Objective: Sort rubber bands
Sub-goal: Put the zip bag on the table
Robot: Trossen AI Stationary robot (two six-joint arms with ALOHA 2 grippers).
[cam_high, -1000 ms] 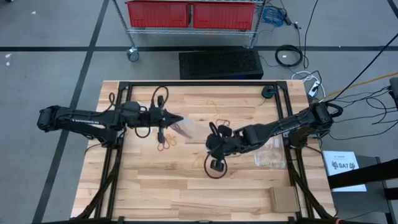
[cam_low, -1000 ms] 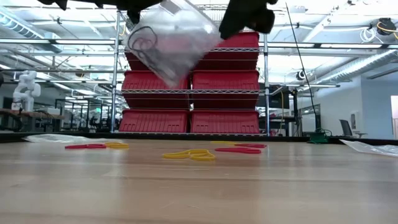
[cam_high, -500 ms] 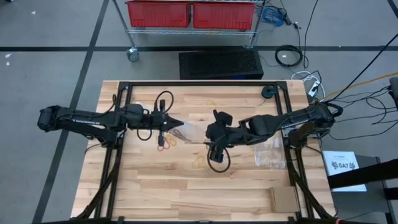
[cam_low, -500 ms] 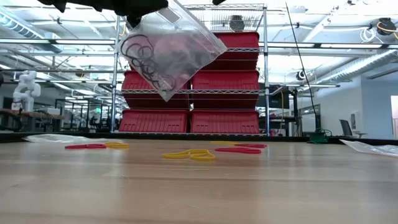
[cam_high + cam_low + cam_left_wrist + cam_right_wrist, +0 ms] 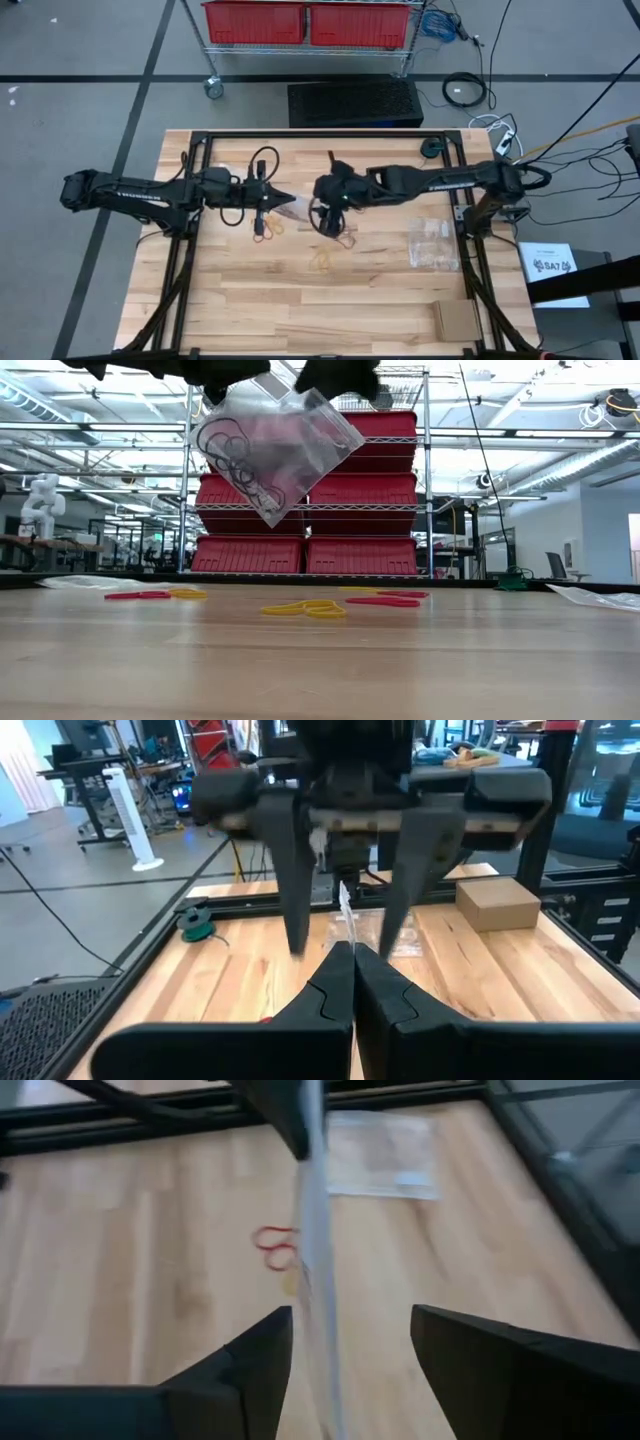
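L gripper [image 5: 290,199] clamped on clear bag [image 5: 275,450], held mid-air w/ black rubber bands [image 5: 235,455] inside | R gripper [image 5: 322,200] jaws apart, straddling bag edge | bands light, floppy, prob. snaggy; pinch single strand | red/yellow loose bands [image 5: 305,607] on table [image 5: 320,660]

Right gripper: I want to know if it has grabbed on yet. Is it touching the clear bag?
Cannot tell. In the right wrist view the open right gripper straddles the bag's edge, but no contact or gap shows plainly.
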